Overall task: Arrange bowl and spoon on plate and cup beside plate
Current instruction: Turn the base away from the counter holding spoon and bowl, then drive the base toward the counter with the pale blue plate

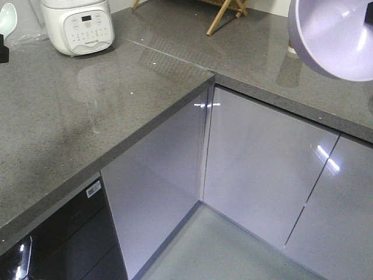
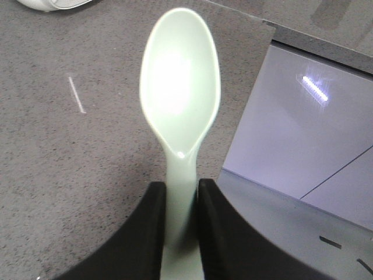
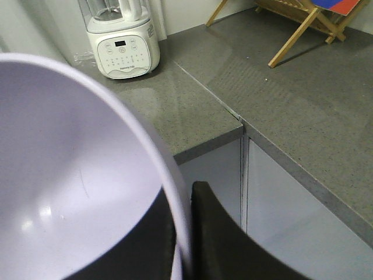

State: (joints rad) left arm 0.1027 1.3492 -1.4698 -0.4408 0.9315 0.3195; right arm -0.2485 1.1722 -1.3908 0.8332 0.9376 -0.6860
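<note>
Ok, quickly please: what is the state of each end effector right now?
Left end effector: closed, holding the spoon by its handle.
Right end effector: closed, holding the bowl by its rim.

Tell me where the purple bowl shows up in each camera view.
Front view: bowl at top right, cut off by the edge.
Left wrist: not in it.
Right wrist: bowl fills the left side, rim in the right gripper.
Shared landmark: white appliance on the counter.

L spoon, R bowl, appliance on counter btwn; cup prob behind bowl.
</note>
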